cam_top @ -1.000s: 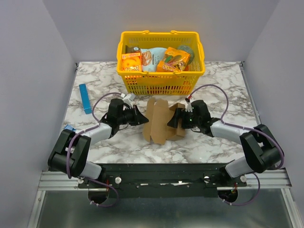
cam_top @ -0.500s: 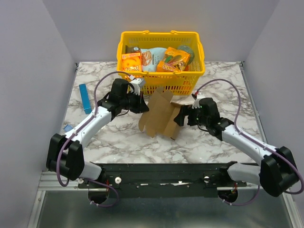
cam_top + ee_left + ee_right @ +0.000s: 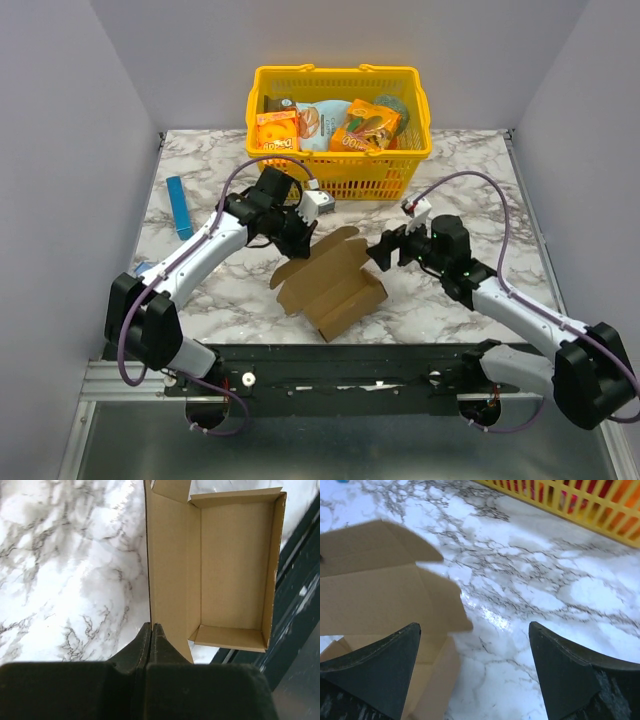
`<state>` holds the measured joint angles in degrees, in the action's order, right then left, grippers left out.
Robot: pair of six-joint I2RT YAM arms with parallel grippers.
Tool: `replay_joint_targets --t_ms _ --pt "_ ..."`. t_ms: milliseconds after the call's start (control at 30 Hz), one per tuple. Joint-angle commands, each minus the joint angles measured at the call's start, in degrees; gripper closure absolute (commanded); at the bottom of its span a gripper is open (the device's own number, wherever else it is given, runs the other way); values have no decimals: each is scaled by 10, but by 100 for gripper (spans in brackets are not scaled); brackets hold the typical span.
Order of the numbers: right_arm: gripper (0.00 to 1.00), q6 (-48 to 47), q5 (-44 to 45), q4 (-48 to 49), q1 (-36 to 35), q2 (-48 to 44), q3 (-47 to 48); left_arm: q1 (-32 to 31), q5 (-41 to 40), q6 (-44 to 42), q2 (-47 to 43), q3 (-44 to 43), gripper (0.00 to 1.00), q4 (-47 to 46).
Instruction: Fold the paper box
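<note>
Box half-formed: tray walls up, lid panel open, held between the two grippers. Left gripper clenched on the lid panel's edge, tray just beyond its fingertips. Right gripper spread wide, empty, just beside the box. Step, as I judge it: turning the open box in the air with the left gripper, to pass it to the right. Next: close the right fingers on the box's flap, then let go with the left.
</note>
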<state>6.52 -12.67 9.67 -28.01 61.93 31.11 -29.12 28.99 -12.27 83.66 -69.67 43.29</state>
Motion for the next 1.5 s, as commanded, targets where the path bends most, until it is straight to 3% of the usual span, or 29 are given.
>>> replay_joint_targets --t_ms 0,233,367,633,733,1000,1133,1267,1300,1433,1467 --pt "4 -42 -84 100 1 39 12 -28 -17 -70 -1 -10 100 61" --pt "6 -74 -151 94 1 75 22 -38 -35 -77 -31 0 100 48" --pt "9 -67 -237 109 1 83 14 -42 -46 -75 -35 0 100 43" --pt "11 -67 -216 106 1 118 29 -53 -52 -78 -53 5 100 36" --pt "19 -67 -225 99 1 126 40 -55 -59 -76 -55 5 100 35" --pt "73 -42 -259 105 1 129 38 -56 -61 -72 -53 2 100 29" --pt "79 -38 -280 105 1 137 43 -56 -62 -69 -54 -1 100 25" --pt "99 -38 -284 105 -3 136 41 -56 -82 -58 -55 -5 100 13" --pt "99 -38 -277 107 -5 133 40 -56 -92 -49 -54 -8 100 8" --pt "99 -41 -215 126 -6 93 15 -54 -151 5 -59 -13 31 -49" --pt "99 -44 -184 128 -6 83 3 -53 -162 26 -66 -7 23 -69"
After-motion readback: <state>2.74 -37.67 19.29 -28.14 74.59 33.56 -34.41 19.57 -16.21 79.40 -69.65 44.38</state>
